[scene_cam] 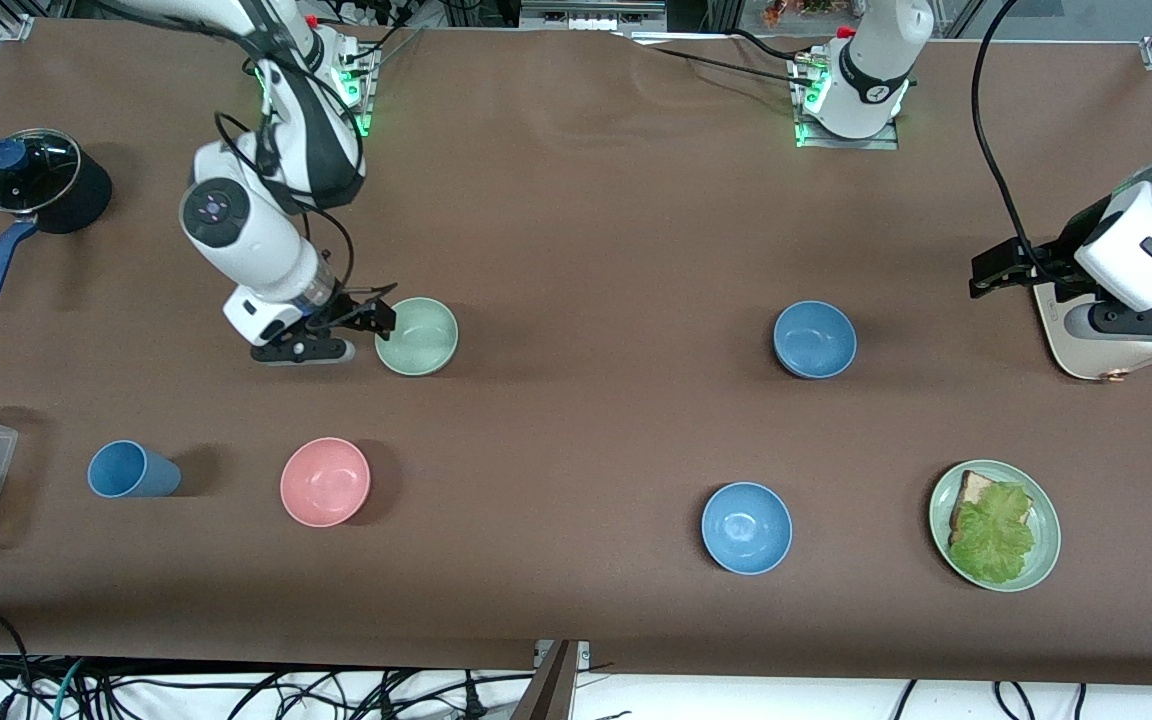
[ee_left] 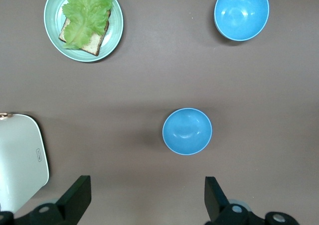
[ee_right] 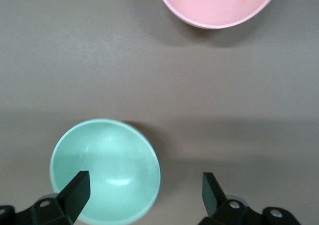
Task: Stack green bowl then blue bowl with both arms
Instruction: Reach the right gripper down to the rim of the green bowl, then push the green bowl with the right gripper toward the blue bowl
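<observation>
We see the right gripper (scene_cam: 373,318) well above the green bowl (scene_cam: 417,336), fingers (ee_right: 75,192) wide, one over its rim. The left gripper (ee_left: 144,197) hangs over the counter (scene_cam: 586,220) near the blue bowl (scene_cam: 815,339), fingers wide, holding nothing.

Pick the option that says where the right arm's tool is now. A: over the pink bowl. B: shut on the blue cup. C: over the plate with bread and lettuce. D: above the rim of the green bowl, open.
D: the right tool stands open above the rim of the green bowl, with one finger over the bowl's edge in the right wrist view, and it holds nothing.
</observation>
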Robot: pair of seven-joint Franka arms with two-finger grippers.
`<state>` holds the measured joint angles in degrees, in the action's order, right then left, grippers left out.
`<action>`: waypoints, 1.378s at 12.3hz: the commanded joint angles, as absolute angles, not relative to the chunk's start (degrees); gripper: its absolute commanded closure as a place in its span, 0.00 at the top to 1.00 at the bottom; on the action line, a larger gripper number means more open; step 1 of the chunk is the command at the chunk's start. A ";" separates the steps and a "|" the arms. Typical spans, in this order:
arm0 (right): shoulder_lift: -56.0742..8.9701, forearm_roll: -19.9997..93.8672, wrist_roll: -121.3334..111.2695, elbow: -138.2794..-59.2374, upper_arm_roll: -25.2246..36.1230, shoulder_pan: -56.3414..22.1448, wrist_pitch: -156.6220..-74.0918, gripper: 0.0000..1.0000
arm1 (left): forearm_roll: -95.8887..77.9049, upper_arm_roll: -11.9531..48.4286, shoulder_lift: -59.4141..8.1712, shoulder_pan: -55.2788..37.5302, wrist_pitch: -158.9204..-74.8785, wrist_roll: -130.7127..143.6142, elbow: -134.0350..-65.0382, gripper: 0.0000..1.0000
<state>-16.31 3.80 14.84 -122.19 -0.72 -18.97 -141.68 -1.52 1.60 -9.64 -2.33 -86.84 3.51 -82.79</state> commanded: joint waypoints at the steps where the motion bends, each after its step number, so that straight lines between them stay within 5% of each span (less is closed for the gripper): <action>1: -19.76 4.31 15.73 -123.92 -0.97 -19.34 -147.46 0.98 | -0.79 1.41 -11.16 -2.46 -86.65 2.37 -80.86 1.00; 3: -20.56 4.31 18.71 -125.15 -1.14 -19.77 -147.92 0.79 | -0.79 1.41 -11.25 -2.55 -86.75 2.37 -80.86 1.00; 6: -21.00 4.31 20.39 -125.77 -1.75 -20.04 -148.36 0.10 | -0.79 1.49 -11.25 -2.64 -86.75 2.37 -80.86 1.00; 7: -21.18 4.31 20.48 -125.77 -1.76 -20.04 -148.27 0.00 | -0.79 1.49 -11.25 -2.64 -86.75 2.37 -80.86 1.00; 12: -21.62 4.31 27.39 -116.75 -6.22 -20.74 -142.66 0.00 | -0.79 1.49 -11.16 -2.55 -86.66 3.07 -80.86 1.00; 17: -37.32 3.43 50.93 -94.61 -6.95 -34.60 -142.47 0.00 | -0.88 2.02 -10.90 -2.29 -88.23 3.25 -81.12 1.00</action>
